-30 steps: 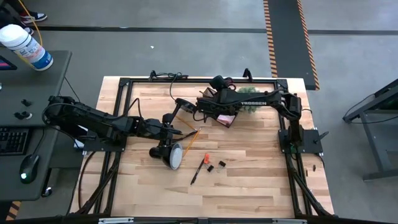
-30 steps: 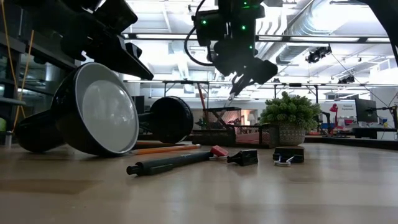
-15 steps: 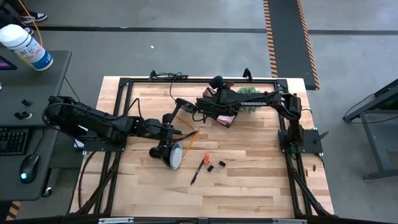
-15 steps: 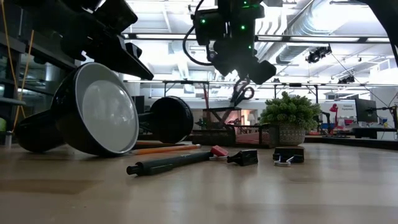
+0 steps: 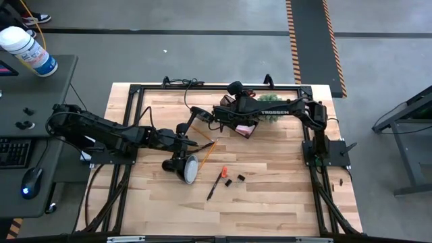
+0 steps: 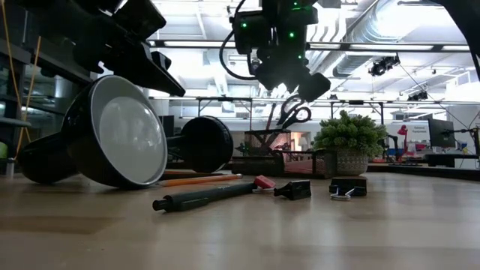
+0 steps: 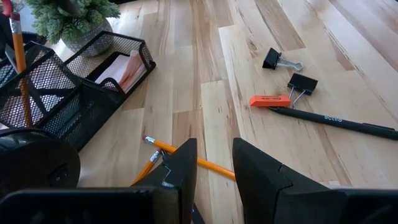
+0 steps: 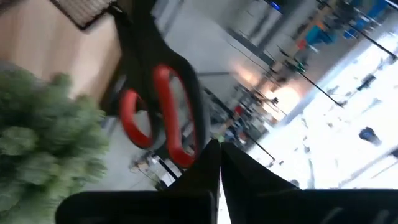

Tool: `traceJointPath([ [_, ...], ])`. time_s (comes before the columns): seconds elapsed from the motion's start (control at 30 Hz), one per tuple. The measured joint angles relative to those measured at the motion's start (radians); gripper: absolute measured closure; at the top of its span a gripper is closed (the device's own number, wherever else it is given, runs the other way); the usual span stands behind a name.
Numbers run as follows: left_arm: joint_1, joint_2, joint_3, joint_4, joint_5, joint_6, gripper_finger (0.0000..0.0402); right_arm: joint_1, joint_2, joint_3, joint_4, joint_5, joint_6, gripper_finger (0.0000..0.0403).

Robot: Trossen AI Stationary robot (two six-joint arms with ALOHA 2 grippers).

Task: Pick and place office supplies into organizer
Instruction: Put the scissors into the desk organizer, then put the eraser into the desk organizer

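Scissors with red-lined black handles (image 8: 158, 109) standing in black wire-mesh organizer (image 7: 62, 87), right gripper (image 6: 289, 90) just above organizer with fingers closed and empty, left gripper (image 7: 211, 168) near organizer, fingers partly apart over yellow pencils (image 7: 186, 158).

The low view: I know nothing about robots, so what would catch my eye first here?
Probably the black desk lamp lying tipped on its side at the left, its pale shade facing you. Next, the scissors standing handles-up in the mesh organizer at the back, right under the right gripper, whose fingers are shut and empty. A black pen and binder clips lie loose on the wood in front.
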Motion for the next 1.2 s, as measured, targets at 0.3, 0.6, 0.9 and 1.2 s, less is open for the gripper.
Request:
traceJointPath([
  [0.3, 0.000, 0.000, 0.000, -0.010, 0.000, 0.000, 0.0309, -0.004, -0.111, 0.002, -0.099, 0.019, 0.340, 0.0402],
  [0.6, 0.000, 0.000, 0.000, 0.005, 0.000, 0.002, 0.0309, -0.070, -0.259, 0.002, -0.213, -0.390, 0.821, 0.0402],
  [0.9, 0.000, 0.000, 0.000, 0.004, 0.000, -0.003, 0.0309, -0.082, -0.265, 0.002, -0.249, -0.431, 0.938, 0.0403],
  [1.2, 0.000, 0.000, 0.000, 0.001, 0.000, -0.005, 0.0309, -0.148, -0.264, 0.002, -0.175, -0.579, 0.959, 0.0403],
])
